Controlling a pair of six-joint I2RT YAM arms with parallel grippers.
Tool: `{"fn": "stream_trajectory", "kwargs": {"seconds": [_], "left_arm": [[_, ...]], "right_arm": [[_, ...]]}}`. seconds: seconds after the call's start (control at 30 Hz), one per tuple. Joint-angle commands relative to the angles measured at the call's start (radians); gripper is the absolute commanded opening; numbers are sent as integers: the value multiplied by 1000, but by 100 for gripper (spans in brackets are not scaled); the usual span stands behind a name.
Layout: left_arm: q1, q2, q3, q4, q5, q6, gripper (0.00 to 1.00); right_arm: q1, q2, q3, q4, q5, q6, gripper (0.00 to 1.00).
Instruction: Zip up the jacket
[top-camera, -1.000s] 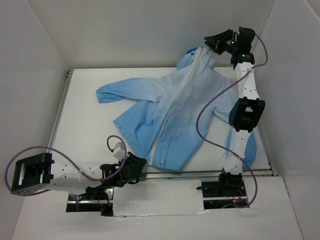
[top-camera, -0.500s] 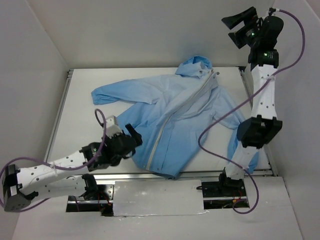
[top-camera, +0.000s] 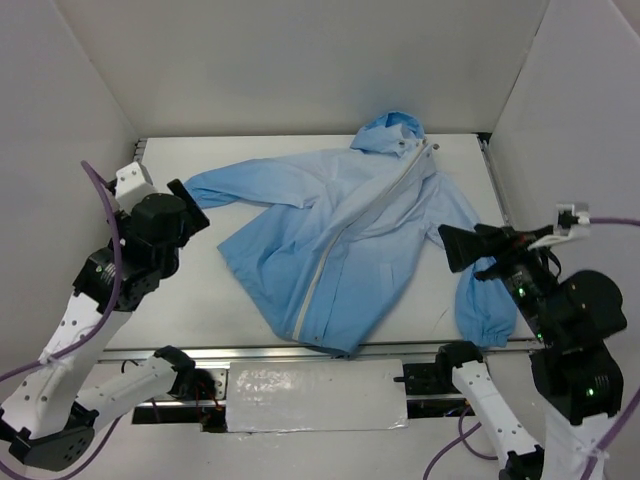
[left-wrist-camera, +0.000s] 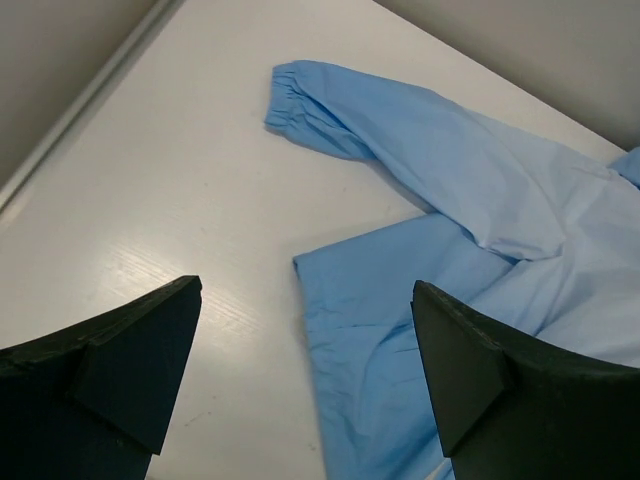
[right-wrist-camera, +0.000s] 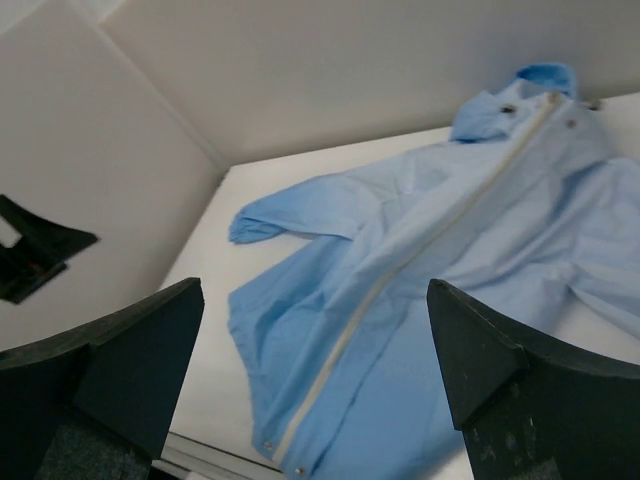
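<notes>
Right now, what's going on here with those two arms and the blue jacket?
Two robot arms are clear of a light-blue jacket. It lies flat on the white table, and its white zipper looks closed from hem to collar. The left hand and the right hand both hang open above the table, holding nothing.

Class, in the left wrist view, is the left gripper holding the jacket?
No, the left gripper stands open and empty, clear of the jacket.
</notes>
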Motion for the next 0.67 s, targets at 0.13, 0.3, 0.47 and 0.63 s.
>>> {"fn": "stream_trajectory", "kwargs": {"seconds": [0.13,0.3,0.47,0.63], "left_arm": [[10,-158,16,-143,-63,170,99],[10,-264,-51,-195,-91,156,99],[10,-298,-87,-201,-91,144,99],[10,-296,-93,-207,-103,141,100]], "right_arm": [[104,-146,6,-336,306,-100,100],[144,-235,-15,-366,397,-73,100],[151,-257,-30,-361,428,-58,100],[152,-246,-41,-349,417,-53,100]]}}
